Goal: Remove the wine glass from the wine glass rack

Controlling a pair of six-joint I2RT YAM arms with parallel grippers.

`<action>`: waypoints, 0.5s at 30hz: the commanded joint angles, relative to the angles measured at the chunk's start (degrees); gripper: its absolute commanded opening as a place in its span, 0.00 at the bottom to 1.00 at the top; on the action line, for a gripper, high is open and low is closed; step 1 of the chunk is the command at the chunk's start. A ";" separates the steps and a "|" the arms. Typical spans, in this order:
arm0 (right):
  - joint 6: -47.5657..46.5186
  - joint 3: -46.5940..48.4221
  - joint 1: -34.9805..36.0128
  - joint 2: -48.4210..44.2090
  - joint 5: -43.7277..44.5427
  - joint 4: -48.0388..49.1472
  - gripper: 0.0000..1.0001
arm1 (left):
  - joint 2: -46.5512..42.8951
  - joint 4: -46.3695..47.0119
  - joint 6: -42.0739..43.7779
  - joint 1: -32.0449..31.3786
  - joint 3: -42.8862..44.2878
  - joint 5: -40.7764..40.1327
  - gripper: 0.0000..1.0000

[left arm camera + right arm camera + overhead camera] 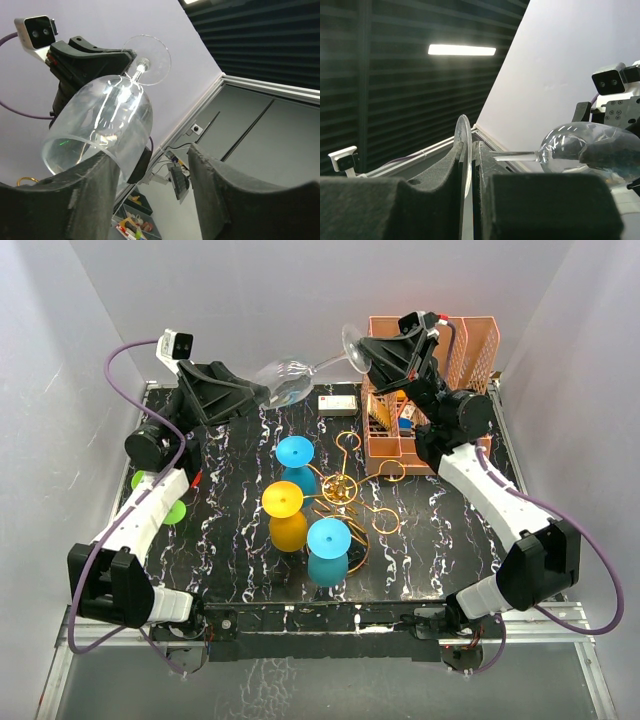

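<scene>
A clear wine glass [287, 379] lies sideways in the air above the table's back edge, well clear of the gold wire rack [343, 490]. My right gripper [366, 352] is shut on the glass's round foot [465, 145], which is pinched edge-on between its pads in the right wrist view. My left gripper [262, 395] is open at the bowl. In the left wrist view the bowl [100, 125] lies against the tip of the left finger [90, 195], with its rim between the jaws. The left finger also crosses the bowl [565, 145] in the right wrist view.
Blue [295, 455], yellow [285, 512] and teal [328, 550] glasses hang upside down round the rack. A green one [170, 510] sits under my left arm. An orange slotted organizer [440, 390] stands back right, a small white box [338, 400] beside it.
</scene>
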 commanded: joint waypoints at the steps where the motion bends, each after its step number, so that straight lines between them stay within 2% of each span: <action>1: 1.29 -1.09 0.15 -0.59 3.67 3.61 0.08 | -0.92 8.47 -3.46 -0.86 0.00 -3.76 0.48; 11: 3.39 -3.82 0.35 -0.04 4.29 4.16 0.08 | -2.11 5.46 -1.92 -1.71 -0.03 -6.23 0.23; 15: 3.00 -4.58 0.43 -0.18 4.64 4.14 0.15 | -2.84 3.23 -0.78 -1.94 -0.18 -6.59 0.10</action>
